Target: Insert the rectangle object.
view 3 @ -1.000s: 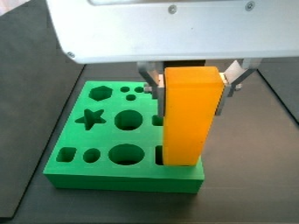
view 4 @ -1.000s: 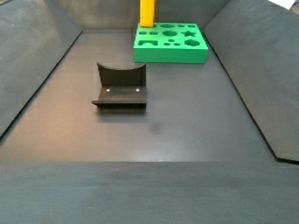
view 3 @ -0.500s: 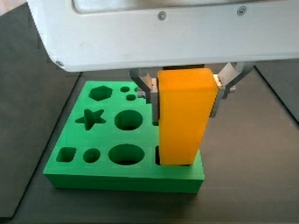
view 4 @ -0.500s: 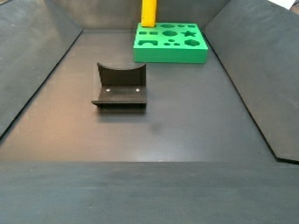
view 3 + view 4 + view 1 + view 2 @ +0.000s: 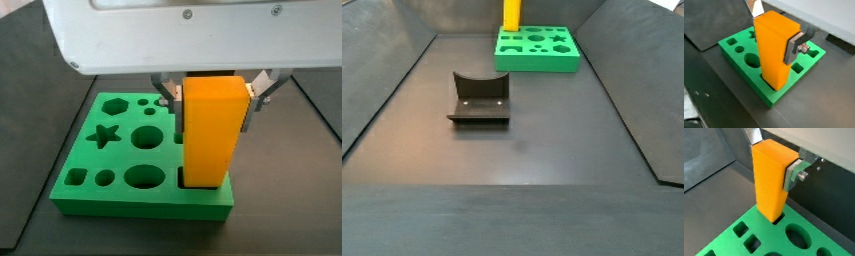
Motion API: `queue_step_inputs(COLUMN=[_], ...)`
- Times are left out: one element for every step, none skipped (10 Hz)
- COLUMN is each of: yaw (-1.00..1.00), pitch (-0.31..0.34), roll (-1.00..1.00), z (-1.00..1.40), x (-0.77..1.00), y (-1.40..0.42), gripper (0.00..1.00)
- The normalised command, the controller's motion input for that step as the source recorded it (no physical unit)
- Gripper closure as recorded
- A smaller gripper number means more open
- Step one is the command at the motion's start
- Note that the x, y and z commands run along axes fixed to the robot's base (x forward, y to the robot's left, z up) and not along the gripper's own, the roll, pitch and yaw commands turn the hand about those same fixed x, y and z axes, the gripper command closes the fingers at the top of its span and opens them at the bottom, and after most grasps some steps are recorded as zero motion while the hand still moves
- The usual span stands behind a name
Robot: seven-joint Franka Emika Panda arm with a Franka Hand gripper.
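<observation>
Dark grey floor [image 5: 516, 150] between sloping dark walls [image 5: 382, 70], the fixture [image 5: 478, 99] standing on it.

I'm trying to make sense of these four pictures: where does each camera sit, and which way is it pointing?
Wrist view: on the arm, looking down the tall orange rectangular block into the green plastic shape board; both silver fingers show.
Wrist view: same perch, another angle; the block is held just over its slot, the gripper around its top.
Side view: close beside the board, level with the gripper; grey arm housing fills the top.
Side view: far off, looking down along the dark floor past the dark L-shaped fixture.
All four share block and board.
</observation>
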Motion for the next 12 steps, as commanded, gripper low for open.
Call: queue_step_inputs(yaw=[-0.35,-0.23,-0.05,0.00,0.08,0.04,0.02,0.05,0.05,0.00,-0.05,-0.05], pitch=[0.124,0.144,0.133,0.127,0.106,0.067,0.019,0.004,0.000,0.073,0.077,0.109], roll=[-0.28,-0.30,-0.30,-0.28,-0.23,-0.17,-0.09,-0.01,0.00,0.00,-0.22,-0.06], z=[-0.46,-0.44,-0.46,-0.49,-0.59,-0.60,-0.58,-0.70,-0.65,-0.57,-0.40,-0.21], x=[0.00,0.00,0.00,0.00,0.00,0.00,0.03,0.12,0.17,0.27,0.17,0.21], y=[0.12,0.14,0.03,0.00,0.00,-0.05,-0.08,-0.02,-0.01,-0.03,0.00,0.00], gripper=[1.00,1.00,1.00,1.00,1.00,1.00,1.00,1.00,1.00,1.00,1.00,1.00])
